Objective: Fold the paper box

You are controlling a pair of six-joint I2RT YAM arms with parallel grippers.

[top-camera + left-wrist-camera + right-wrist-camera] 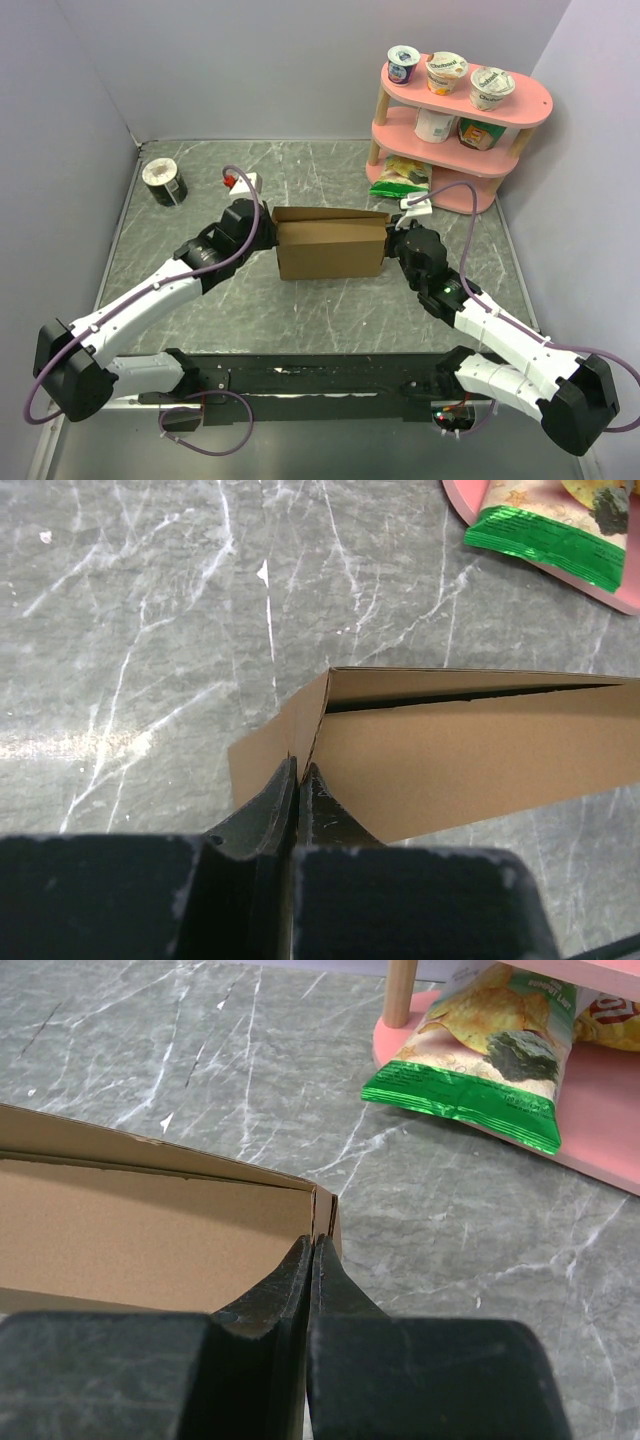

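The paper box (330,245) is a shallow brown cardboard box shape in the middle of the table, its lid panel nearly down. My left gripper (268,236) is shut on the box's left end wall; the left wrist view shows its jaws (298,768) pinched on that cardboard edge (310,730). My right gripper (392,243) is shut on the right end wall; the right wrist view shows its jaws (311,1243) pinched on the folded corner (325,1210). The box (150,1220) interior shows there.
A pink three-tier shelf (455,125) with yogurt cups and cartons stands at the back right, a green snack bag (400,178) on its base. A dark tape roll (163,182) lies at the back left. A small white and red piece is part of the left gripper.
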